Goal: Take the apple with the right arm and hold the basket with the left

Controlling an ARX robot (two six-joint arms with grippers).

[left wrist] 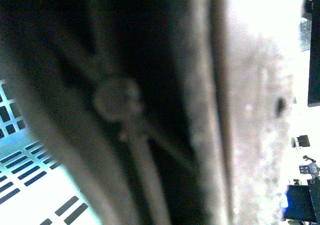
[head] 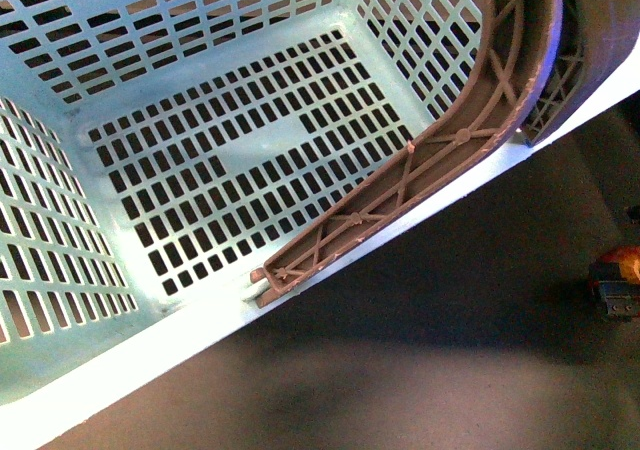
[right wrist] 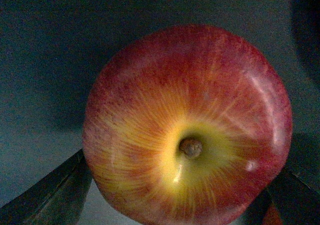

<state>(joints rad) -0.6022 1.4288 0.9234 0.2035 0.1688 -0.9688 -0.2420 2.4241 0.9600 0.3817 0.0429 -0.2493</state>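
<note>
The pale aqua basket (head: 210,160) fills most of the front view, tilted, its slotted floor and walls bare inside. Its brown ribbed handle (head: 440,160) curves along the near rim. The left wrist view is a blurred close-up of that handle (left wrist: 115,100), with slotted aqua plastic (left wrist: 20,160) beside it; my left gripper is shut on the basket, its fingers not told apart. The red apple (right wrist: 187,130), yellow around its stem, fills the right wrist view, with my right gripper (right wrist: 180,205) shut on it, dark fingers (right wrist: 50,195) on either side. A sliver of the apple (head: 622,262) shows at the front view's right edge.
A dark tabletop (head: 450,370) lies under and in front of the basket. In the left wrist view a bright blurred surface (left wrist: 260,110) runs beside the handle, with a dark blue block (left wrist: 300,202) at its far edge.
</note>
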